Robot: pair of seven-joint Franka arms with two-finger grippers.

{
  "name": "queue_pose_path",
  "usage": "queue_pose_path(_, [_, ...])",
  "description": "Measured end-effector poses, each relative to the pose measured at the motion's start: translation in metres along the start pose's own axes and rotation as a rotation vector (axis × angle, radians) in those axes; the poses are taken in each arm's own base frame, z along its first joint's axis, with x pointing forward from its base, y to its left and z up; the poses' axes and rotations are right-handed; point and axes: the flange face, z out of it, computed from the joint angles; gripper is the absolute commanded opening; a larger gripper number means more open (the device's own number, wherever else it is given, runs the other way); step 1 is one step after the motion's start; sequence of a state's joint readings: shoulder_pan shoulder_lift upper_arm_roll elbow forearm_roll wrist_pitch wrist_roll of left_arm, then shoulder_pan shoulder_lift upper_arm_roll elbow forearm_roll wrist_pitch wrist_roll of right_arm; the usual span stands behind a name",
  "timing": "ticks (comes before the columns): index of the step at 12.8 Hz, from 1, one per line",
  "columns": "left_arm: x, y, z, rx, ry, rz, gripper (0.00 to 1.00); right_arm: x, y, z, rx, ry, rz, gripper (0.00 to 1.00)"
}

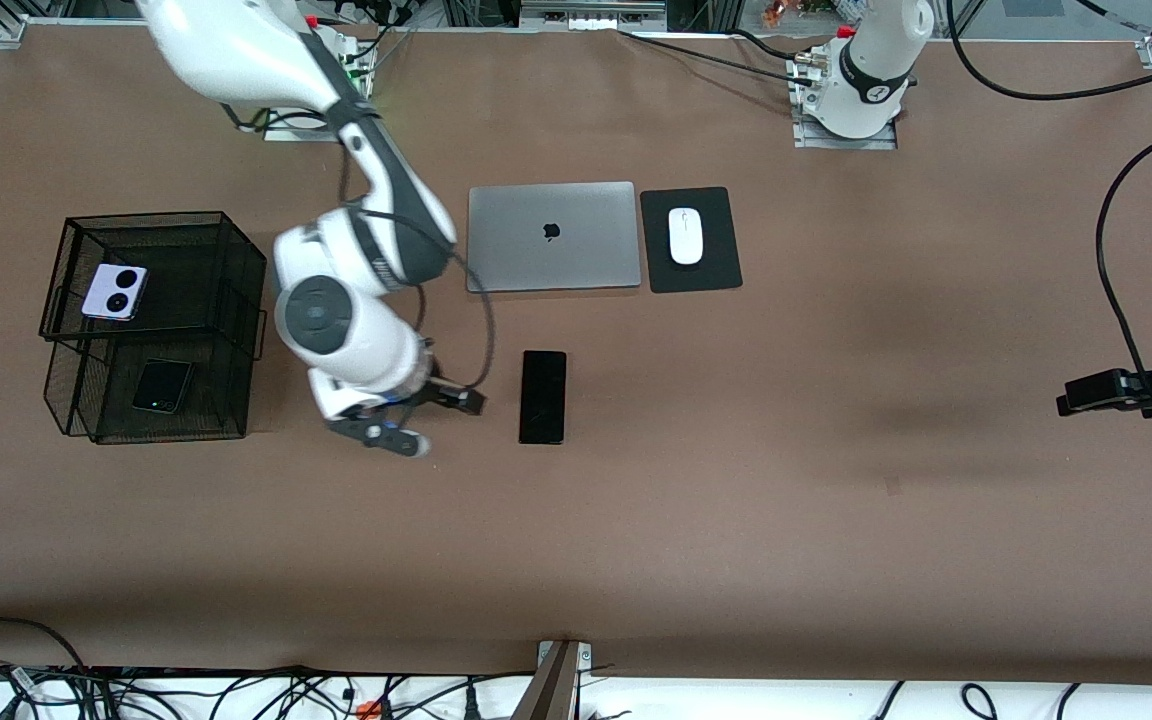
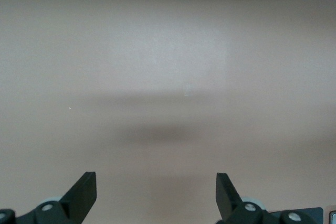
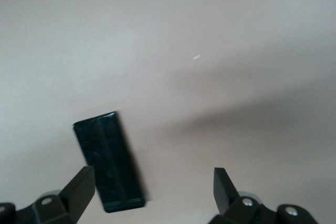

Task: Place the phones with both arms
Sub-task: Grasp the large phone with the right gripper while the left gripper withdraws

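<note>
Lying flat on bench (image 1: pixel 836 480): long black phone (image 1: pixel 543 396), nearer front camera than silver laptop (image 1: pixel 552 236), untouched. Lilac phone (image 1: pixel 115 292) on upper tier of black mesh tray (image 1: pixel 236 250) at right arm's end; small black phone (image 1: pixel 162 386) on lower tier. Right gripper (image 1: pixel 426 420) hovering just beside long phone, fingers (image 3: pixel 80 187) spread wide, empty. Left gripper (image 2: pixel 156 195) over bare bench at left arm's end, waiting, fingers apart, empty. White mouse (image 1: pixel 685 236) on black pad (image 1: pixel 716 270) beside laptop.
</note>
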State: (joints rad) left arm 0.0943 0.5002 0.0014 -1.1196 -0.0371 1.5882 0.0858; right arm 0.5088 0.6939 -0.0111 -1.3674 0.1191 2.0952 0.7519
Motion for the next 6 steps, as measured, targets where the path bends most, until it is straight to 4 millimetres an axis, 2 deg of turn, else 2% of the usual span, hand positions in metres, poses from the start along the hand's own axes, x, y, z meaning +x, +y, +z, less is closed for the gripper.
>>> queue_pose_path(3, [-0.021, 0.013, 0.003, -0.002, 0.052, 0.016, 1.00, -0.030, -0.043, 0.053, -0.028, 0.022, -0.042, 1.00])
queue_pose_path(5, [-0.038, 0.022, -0.002, -0.006, 0.061, 0.028, 1.00, -0.043, -0.057, 0.086, -0.047, 0.054, -0.083, 1.00])
queue_pose_path(6, [-0.042, 0.025, -0.005, -0.010, 0.066, 0.031, 1.00, -0.045, -0.061, 0.097, -0.038, 0.068, -0.094, 1.00])
